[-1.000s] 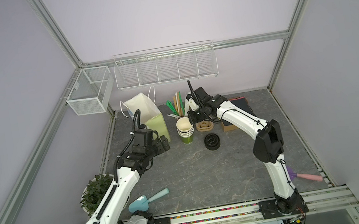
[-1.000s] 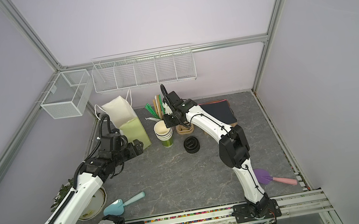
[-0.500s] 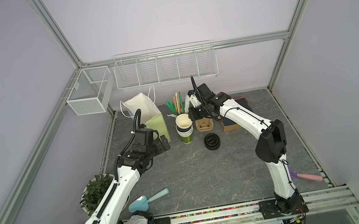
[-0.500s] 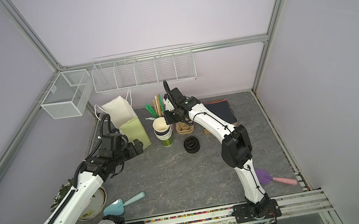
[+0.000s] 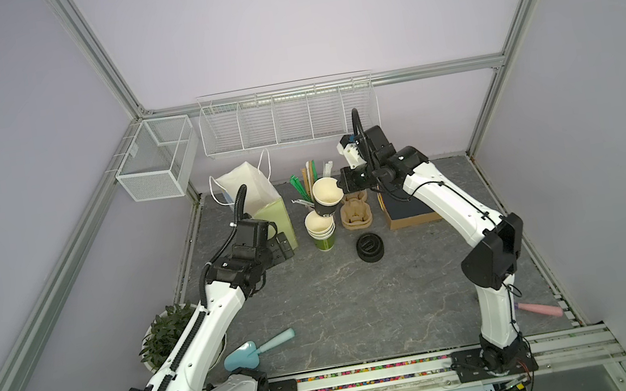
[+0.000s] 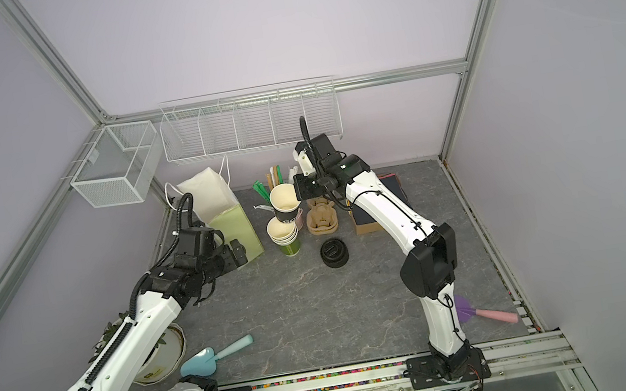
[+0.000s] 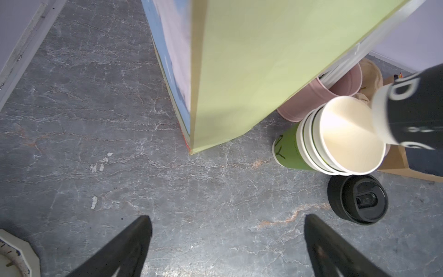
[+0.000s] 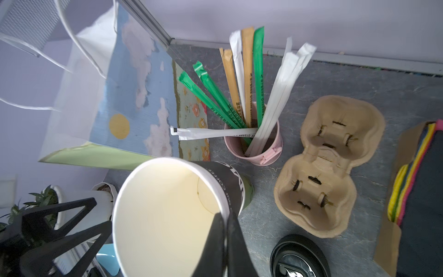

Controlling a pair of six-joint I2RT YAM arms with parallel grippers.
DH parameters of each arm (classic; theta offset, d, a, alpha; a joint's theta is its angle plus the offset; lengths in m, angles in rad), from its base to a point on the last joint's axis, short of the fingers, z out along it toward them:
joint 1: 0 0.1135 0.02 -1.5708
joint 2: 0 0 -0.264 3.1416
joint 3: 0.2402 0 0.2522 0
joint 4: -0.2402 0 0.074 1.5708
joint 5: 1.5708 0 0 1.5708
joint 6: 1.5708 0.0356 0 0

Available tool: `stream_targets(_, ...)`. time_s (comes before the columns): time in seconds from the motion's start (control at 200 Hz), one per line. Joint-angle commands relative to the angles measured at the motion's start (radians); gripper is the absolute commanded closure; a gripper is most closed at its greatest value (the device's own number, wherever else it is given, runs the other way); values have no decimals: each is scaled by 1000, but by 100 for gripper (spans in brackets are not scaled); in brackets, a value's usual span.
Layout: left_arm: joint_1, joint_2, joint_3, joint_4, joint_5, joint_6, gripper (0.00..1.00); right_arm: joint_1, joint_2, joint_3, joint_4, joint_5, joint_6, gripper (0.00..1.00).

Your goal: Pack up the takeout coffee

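Right gripper [image 5: 343, 190] pinches dark lidless paper cup [image 5: 328, 199] by rim just above cup stack [image 5: 323, 233]: lift clear, level, no squeeze; left gripper [image 7: 227, 217] spread, near stack.

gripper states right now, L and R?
Left gripper: open, empty.
Right gripper: shut on the rim of the black cup, held above the cup stack.
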Motion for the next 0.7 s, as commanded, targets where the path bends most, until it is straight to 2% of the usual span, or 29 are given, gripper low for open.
stream_targets(0.0,-4,2,49,-38,-24,-14,1,-18,-142,-63,15,30,-18,93)
stream_targets(0.16,-7,18,77,-37,-8,-43,1,-36,-276,-169,-15,63,-39,93)
stream_targets(0.335,-34,26,114,-50,-18,-79,1,-83,-558,-588,63,157,-35,93)
stream_targets(0.455,-34,-21,75,19,-3,-135,1,-151,-716,-854,110,155,7,93)
stream_targets(0.695,-50,-33,57,79,35,-164,1,-207,-849,-1154,145,169,51,93)
